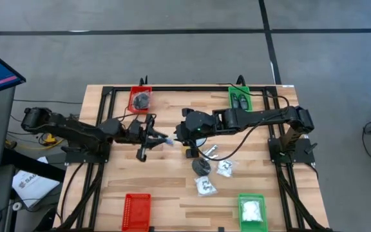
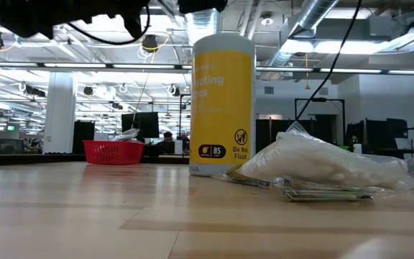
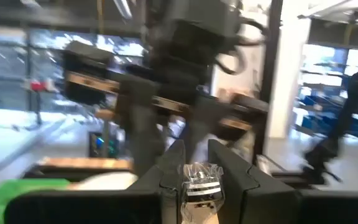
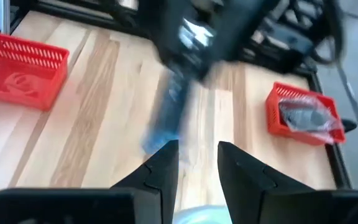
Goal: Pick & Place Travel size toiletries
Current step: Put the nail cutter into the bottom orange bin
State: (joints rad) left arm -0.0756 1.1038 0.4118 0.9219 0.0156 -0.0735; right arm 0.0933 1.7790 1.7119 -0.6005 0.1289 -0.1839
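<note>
- Wooden surface [image 1: 172, 187], four trays at its corners: red tray [image 1: 140, 98] at the far left holding a dark packet, green tray [image 1: 240, 98] at the far right with dark bottles, red tray [image 1: 136, 210] at the near left seemingly empty, green tray [image 1: 252, 209] at the near right with a white packet.
- Left arm and right arm meeting over the middle of the surface, nose to nose.
- Left gripper [image 3: 196, 163]: jaws clenched on a small clear-wrapped packet [image 3: 199, 180] with black print, held up toward the other arm.
- Right gripper [image 4: 196, 155]: jaws parted, nothing seen between them, pointed at the left gripper's slim bluish item [image 1: 167, 140].
- Loose toiletries [image 1: 208, 169] lying right of centre toward the near edge: a black roundish piece, two clear packets, thin silvery bits.
- Step in hand, by appearance: an arm-to-arm handover of one item above the centre.
- Next move calls for the left gripper to draw away with the item, then carriage to a tray; which tray, cannot tell.
</note>
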